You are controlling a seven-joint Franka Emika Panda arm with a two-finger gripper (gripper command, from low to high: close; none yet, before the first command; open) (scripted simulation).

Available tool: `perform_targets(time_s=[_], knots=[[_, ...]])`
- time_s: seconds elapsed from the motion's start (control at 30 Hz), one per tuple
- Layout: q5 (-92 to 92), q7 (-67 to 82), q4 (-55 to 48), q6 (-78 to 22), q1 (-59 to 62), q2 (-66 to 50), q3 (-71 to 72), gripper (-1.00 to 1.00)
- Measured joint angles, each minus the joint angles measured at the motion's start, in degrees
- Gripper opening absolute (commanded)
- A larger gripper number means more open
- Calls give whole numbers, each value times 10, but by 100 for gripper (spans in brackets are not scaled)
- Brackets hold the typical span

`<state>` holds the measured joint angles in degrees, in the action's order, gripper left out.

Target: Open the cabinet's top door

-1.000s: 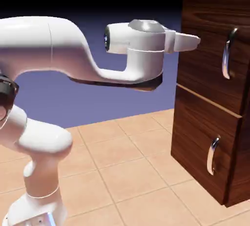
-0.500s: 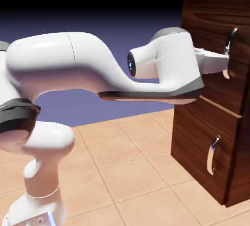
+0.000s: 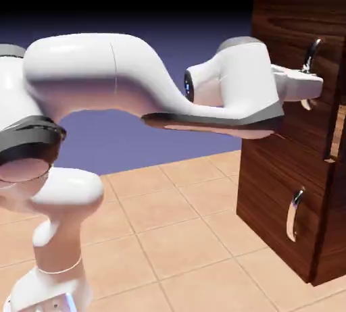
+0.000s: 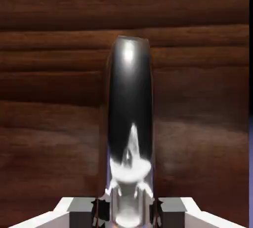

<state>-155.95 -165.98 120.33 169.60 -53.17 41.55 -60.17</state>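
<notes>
Gripping top door's curved handle, end effector has it between fingertips.

The robot's arm is glossy white, built of smooth, rounded, tube-like sections that bulge at the joints. Thin seam lines ring the upper section and the post above the base. A black and dark-grey collar wraps one joint at the exterior view's left, and a grey cap tops the wrist. A dark grey strip edges the underside of the forearm. The wrist's round end has a black face with small light-blue marks. The base is white, with a pale panel bearing small dark dots and a bluish glowing edge. The claw has white, angular sides and blocky grey tips with black inner edges.
</notes>
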Motion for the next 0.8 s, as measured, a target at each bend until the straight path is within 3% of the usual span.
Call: perform_targets(time_s=[0.8], knots=[[264,0,219,-110,498,6,451,-100]])
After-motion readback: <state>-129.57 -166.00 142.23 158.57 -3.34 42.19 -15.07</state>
